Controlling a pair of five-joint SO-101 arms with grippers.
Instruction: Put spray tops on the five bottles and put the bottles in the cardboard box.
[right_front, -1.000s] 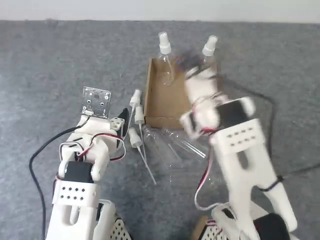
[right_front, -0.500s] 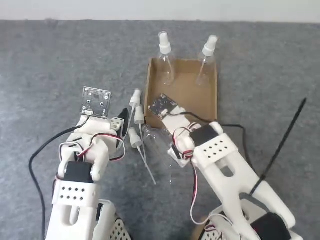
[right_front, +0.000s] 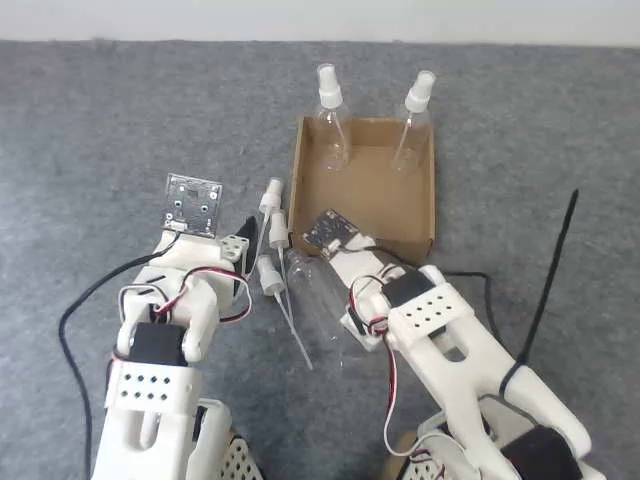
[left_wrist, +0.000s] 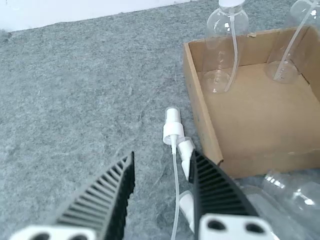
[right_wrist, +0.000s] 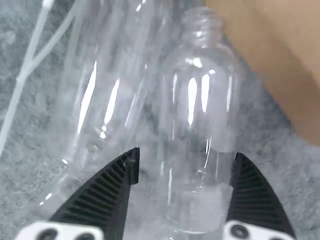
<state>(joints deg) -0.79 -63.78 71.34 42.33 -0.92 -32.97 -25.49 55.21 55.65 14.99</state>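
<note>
Plainly, both ribbed black jaws gape: right flanking a clear round-shouldered bottle, left near white spray tops.

Mat: mid grey, mottled fibre texture.
Wall strip along the top edge: white.
Box, upper centre: plain brown cardboard.
Standing bottles in it: clear, colourless, with white spray tops.
Lying bottles, centre: clear, with white glare streaks.
Loose spray tops, left of the box: white, with translucent tubes.
Left arm and right arm: white shells, black motor blocks.
Wires: red and white.
Cable, lower left: black.
Left gripper and right gripper: black with ribbed faces, white bases.
</note>
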